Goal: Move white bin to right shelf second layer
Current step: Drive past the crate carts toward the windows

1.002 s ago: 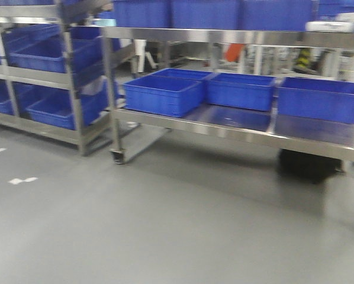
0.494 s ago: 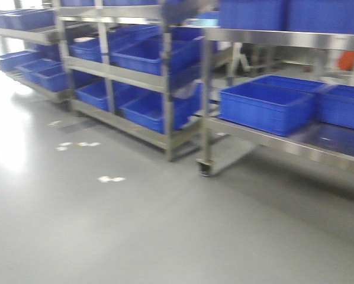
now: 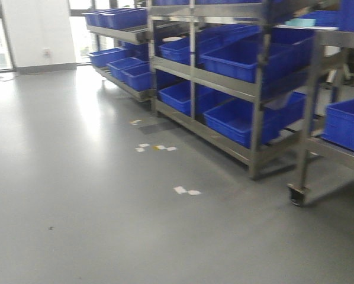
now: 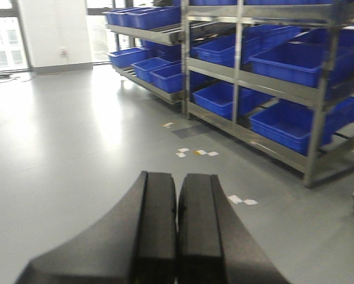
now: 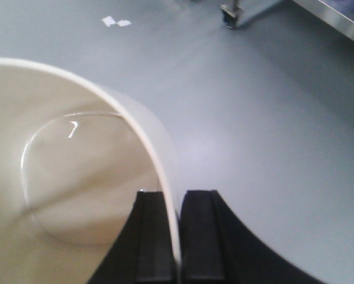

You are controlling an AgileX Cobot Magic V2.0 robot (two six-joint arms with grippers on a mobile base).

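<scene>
In the right wrist view the white bin (image 5: 76, 177), a glossy cream tub, fills the left side and hangs above the grey floor. My right gripper (image 5: 178, 195) is shut on its rim, one finger inside the wall and one outside. My left gripper (image 4: 178, 177) is shut and empty, held over bare floor. A steel rack with sloping levels (image 3: 224, 83) stands ahead on the right and also shows in the left wrist view (image 4: 254, 77). Its levels hold blue crates. I cannot make out rollers or tell which rack is the right shelf.
A steel trolley on castors (image 3: 307, 118) with a blue crate (image 3: 346, 124) stands at the right edge; its castor shows in the right wrist view (image 5: 230, 15). A second rack (image 3: 121, 35) runs toward the windows. White tape marks (image 3: 186, 190) lie on the floor.
The front view has swung left. The trolley with blue crates has slid off to the right, and the sloping racks, the windows and open floor have come into view.
</scene>
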